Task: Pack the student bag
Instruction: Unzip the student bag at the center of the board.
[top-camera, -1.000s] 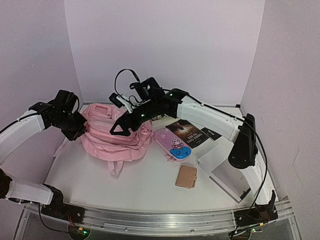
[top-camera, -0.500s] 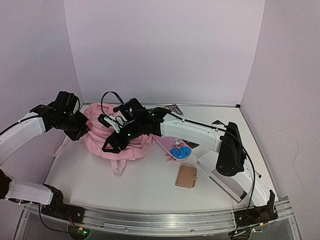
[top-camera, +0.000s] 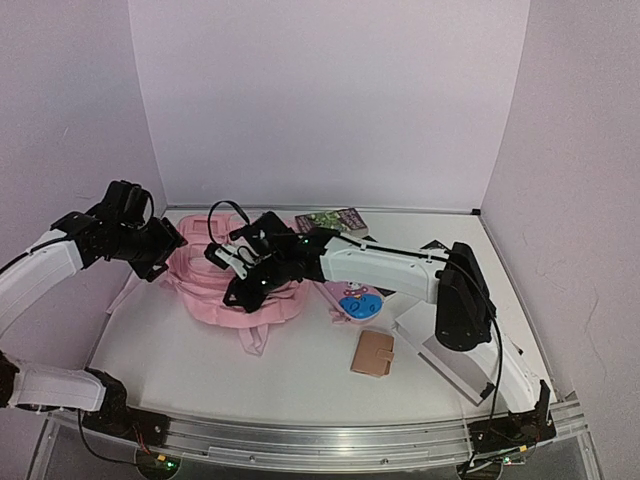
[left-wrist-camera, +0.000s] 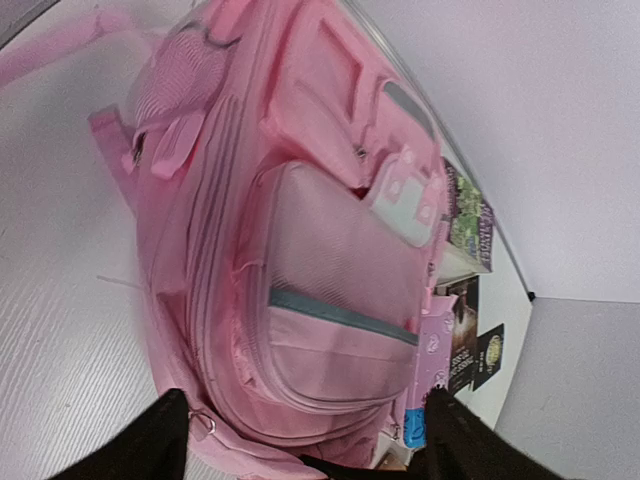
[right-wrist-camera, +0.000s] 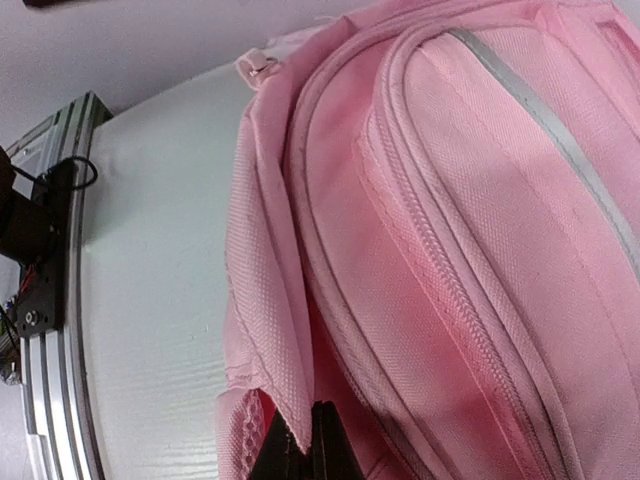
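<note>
Pinching a loose fabric edge of the student bag (right-wrist-camera: 480, 200), the right end effector (right-wrist-camera: 300, 432) has its fingers pressed together on the cloth, with the bag's zipped body spreading above and to the right of it. The left end effector (left-wrist-camera: 305, 405) stands with fingers wide apart, the bag lying on the counter (left-wrist-camera: 60, 330) just ahead of it, a small pink case (left-wrist-camera: 437, 345) past its right fingertip

Soft pink student bag (top-camera: 205, 288) lies slumped, front pockets facing up.
</note>
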